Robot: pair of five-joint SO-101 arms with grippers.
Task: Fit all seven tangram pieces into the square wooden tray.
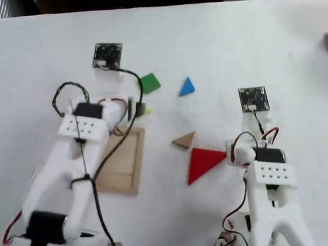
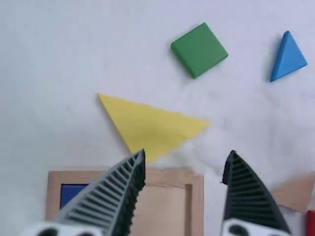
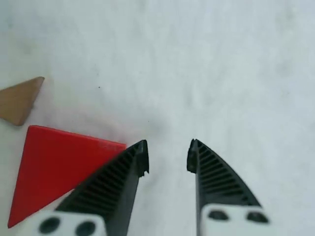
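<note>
Left gripper (image 2: 184,160) hovers jaws apart, holding nothing, over the wooden tray (image 2: 167,177) rim, yellow triangle (image 2: 152,125) just beyond. Right gripper (image 3: 167,152) also spread, empty, beside red triangle (image 3: 59,167)

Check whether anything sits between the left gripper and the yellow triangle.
Nothing visible. The left gripper, fingers open, hangs over the rim of the tray; the yellow triangle lies on bare table just beyond that rim.
</note>
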